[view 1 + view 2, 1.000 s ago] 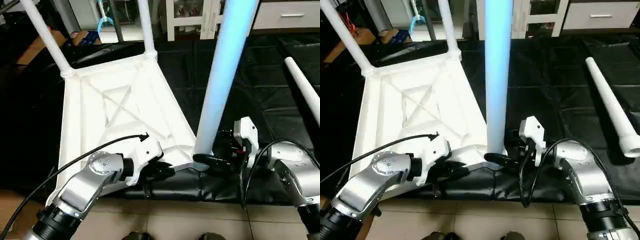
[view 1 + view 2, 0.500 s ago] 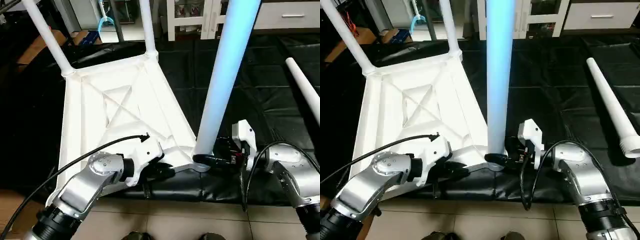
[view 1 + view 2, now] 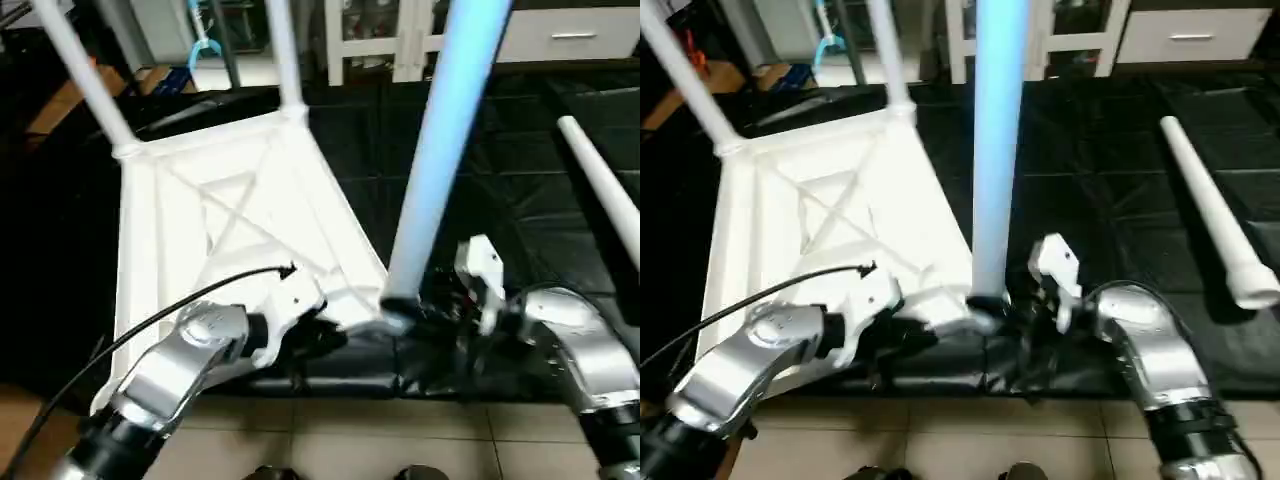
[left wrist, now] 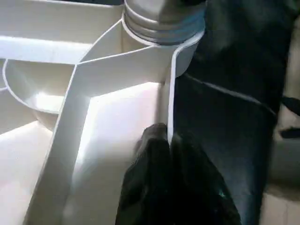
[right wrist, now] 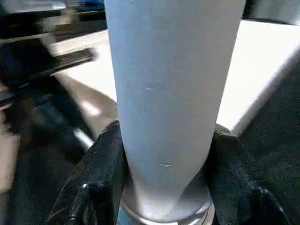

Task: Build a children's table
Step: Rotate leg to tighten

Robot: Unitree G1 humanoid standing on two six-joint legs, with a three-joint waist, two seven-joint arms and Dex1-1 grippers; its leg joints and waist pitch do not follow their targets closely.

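The tabletop (image 3: 215, 235) lies underside-up on the black mat (image 3: 500, 200), two legs (image 3: 283, 50) seated in the sockets at 11 and 12 o'clock. The left end effector (image 4: 171, 187), fingers pressed together, pinches the tabletop's near rim wall, apparently to brace the tabletop against twisting. The right end effector (image 5: 164, 187) clamps the base of the third leg (image 3: 998, 130), which stands upright in the near corner socket at 5 o'clock, probably to drive it home. The fourth leg (image 3: 1210, 215) lies loose on the mat at 2 o'clock.
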